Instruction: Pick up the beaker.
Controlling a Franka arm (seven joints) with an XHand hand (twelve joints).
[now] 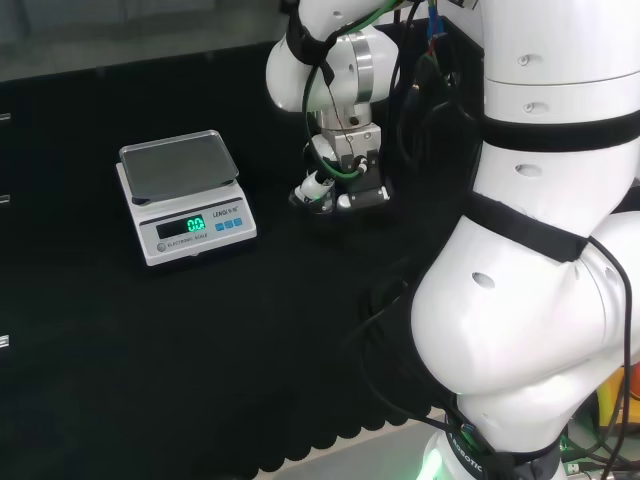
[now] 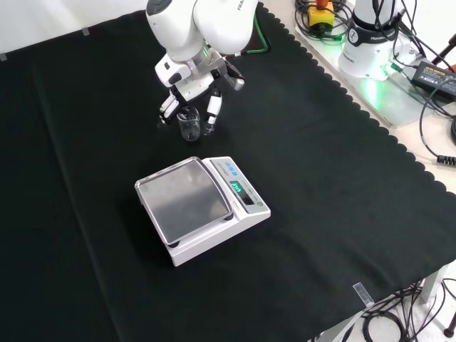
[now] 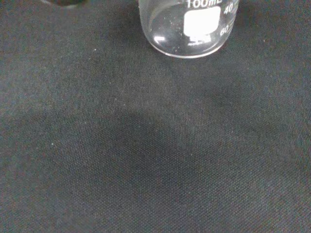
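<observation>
Head view: my hand [image 1: 338,185] is lowered to the black cloth of the desk [image 1: 200,340], to the right of a white scale [image 1: 185,196] with a lit green display. I cannot make out the beaker here.

Front view: 1 clear beaker [image 2: 189,126] stands upright on the cloth, just beyond the scale [image 2: 201,206]. My hand [image 2: 194,84] is above it, fingers [image 2: 213,108] pointing down on both sides of the glass, spread apart; I cannot tell whether they touch it.

Wrist view: the beaker [image 3: 187,29] base rests flat on the cloth, with white graduation marks.
</observation>
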